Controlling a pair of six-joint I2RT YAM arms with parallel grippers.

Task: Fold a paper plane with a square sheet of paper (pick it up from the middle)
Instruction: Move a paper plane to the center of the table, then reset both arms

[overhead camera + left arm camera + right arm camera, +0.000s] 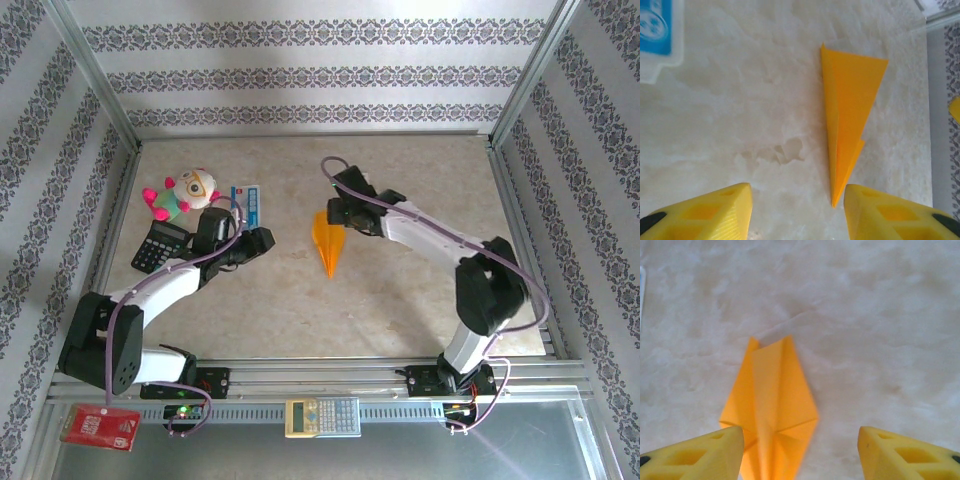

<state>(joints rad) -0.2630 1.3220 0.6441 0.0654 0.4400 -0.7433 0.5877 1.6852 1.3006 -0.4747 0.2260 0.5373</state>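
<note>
The paper plane (327, 243) lies flat on the marbled worktop (400, 310) between the two tools, its sharp nose toward the arm bases and its wide tail right at the right tool (338, 212), while the left tool (265, 240) sits just beside its other flank. From the left wrist, the left tool (797, 215) is released, its yellow fingers (715, 212) spread with bare worktop (740, 125) between them; the plane (847, 115) stretches away ahead of the tool, its nose ending just beside the inner edge of the finger on the right of that view, and I cannot tell whether they touch. A blue-and-white packet (657, 35) sits far ahead and off to the side, well apart from the plane. From the right wrist, the right tool (800, 455) is also released, fingers (910, 455) wide; the plane (772, 400) lies ahead and between them, close against the finger on the left of that view. Seen from above, the packet (250, 205) is just beyond the left tool, with a plush toy (180, 192) and a black calculator (160, 246) further to its outer side, the calculator near the left forearm. A beige calculator (322, 416) and a red card (100, 427) rest on the frame behind both tools
</note>
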